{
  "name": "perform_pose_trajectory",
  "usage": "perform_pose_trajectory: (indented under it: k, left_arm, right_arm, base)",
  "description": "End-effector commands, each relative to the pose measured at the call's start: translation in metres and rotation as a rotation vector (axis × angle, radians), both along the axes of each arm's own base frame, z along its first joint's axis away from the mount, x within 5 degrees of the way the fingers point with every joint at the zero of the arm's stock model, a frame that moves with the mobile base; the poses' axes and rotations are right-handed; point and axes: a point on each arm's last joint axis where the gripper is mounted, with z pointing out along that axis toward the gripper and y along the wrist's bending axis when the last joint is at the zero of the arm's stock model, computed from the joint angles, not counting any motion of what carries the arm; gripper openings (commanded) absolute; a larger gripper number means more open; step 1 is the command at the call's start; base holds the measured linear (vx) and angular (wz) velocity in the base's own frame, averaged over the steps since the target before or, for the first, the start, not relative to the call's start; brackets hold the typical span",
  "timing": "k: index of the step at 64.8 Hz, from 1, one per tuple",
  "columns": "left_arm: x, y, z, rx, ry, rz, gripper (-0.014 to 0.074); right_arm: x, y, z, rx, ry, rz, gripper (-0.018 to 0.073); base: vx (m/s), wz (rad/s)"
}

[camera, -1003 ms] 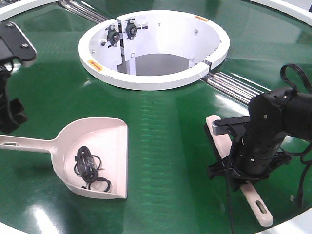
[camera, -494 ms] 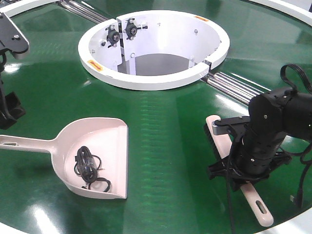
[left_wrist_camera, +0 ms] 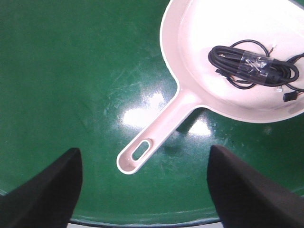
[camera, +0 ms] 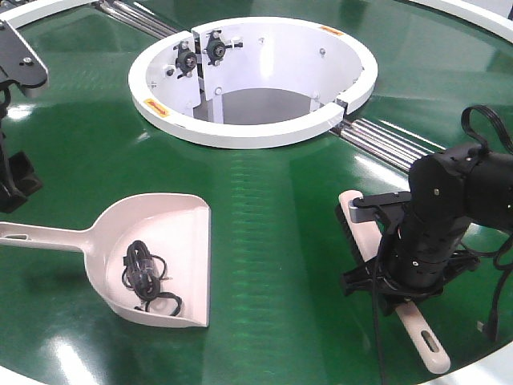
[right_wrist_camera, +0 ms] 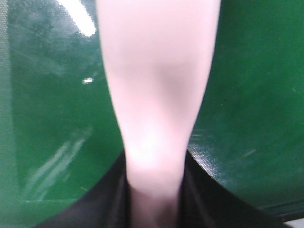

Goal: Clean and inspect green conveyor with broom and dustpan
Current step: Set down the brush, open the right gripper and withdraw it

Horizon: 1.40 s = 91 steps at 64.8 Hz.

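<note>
The green conveyor [camera: 264,241] fills the front view. The pale pink dustpan [camera: 160,241] lies on it at the front left, handle pointing left, with a coiled black cable [camera: 146,277] inside. My left gripper [camera: 14,183] hangs open above the handle end; in the left wrist view [left_wrist_camera: 145,190] the slotted handle [left_wrist_camera: 142,152] lies untouched between the wide-apart fingers [left_wrist_camera: 42,190]. My right gripper [camera: 401,277] is shut on the pink broom [camera: 357,220], which lies on the belt at the front right. In the right wrist view the handle [right_wrist_camera: 156,95] sits clamped between the jaws [right_wrist_camera: 154,199].
A white ring-shaped housing [camera: 252,80] stands at the back centre, with steel rollers [camera: 393,140] running from it towards the right. The belt's white rim [camera: 489,365] passes close to the broom's handle end. Black cables [camera: 481,124] loop off the right arm.
My left arm has shifted a little up, away from the dustpan handle, then stopped. The right arm, broom and dustpan have not moved.
</note>
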Motion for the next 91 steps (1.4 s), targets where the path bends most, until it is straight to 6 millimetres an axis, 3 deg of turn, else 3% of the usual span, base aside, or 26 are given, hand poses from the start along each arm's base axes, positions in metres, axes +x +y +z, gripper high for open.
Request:
perform_pose_trajectory:
  k: [1,11,23,31,40,48,62,72,79,85,91]
  left_arm:
    - [-0.005,-0.001,0.018,-0.032,-0.099,-0.003,0.0523]
    - [-0.005,-0.001,0.018,-0.032,-0.099,-0.003,0.0523]
    - [-0.005,-0.001,0.018,-0.031,-0.095,-0.002,0.0523]
    - [-0.006,-0.005,0.017,-0.084,-0.074,0.015,0.0523]
    - [-0.01,-0.006,0.017,-0.106,-0.05,0.015,0.0523]
    - [-0.025,-0.009,0.029,-0.203,-0.08,0.021,0.0523]
    - [-0.073,-0.012,0.064,-0.416,-0.21,-0.028,0.0523]
    - [-0.115,0.001,0.073,-0.465,-0.403,-0.001,0.0523]
    - [-0.146,0.013,0.067,-0.526,-0.559,0.047,0.0523]
    - [-0.174,0.02,0.052,-0.584,-0.677,0.051,0.0523]
    - [-0.192,0.025,0.022,-0.613,-0.753,0.052,0.0523]
  right_arm:
    - [0.002,-0.003,0.017,-0.002,-0.065,0.008,0.0048]
    - [0.003,-0.005,0.017,-0.022,-0.073,0.005,0.0205]
    - [0.004,-0.005,0.019,-0.023,-0.078,0.0,0.0496]
    - [0.005,-0.005,0.031,-0.029,-0.099,0.037,0.0605]
    - [0.0,-0.007,0.065,0.009,-0.238,0.078,0.0621]
    - [-0.018,-0.014,0.112,0.065,-0.477,0.095,0.0596]
    - [-0.078,-0.035,0.193,0.175,-0.893,0.123,0.0559]
    - [-0.124,-0.051,0.222,0.217,-1.09,0.142,0.0559]
    - [-0.152,-0.06,0.215,0.238,-1.198,0.158,0.0559]
    - [-0.171,-0.066,0.191,0.255,-1.26,0.165,0.0559]
    - [-0.184,-0.069,0.162,0.271,-1.316,0.175,0.0559]
  base:
    - [0.0,0.0]
    - [0.0,0.0]
    - [0.0,0.0]
    - [0.0,0.0]
    - [0.0,0.0]
    - [0.0,0.0]
    - [0.0,0.0]
    - [0.0,0.0]
    - [0.0,0.0]
    - [0.0,0.0]
    - [0.0,0.0]
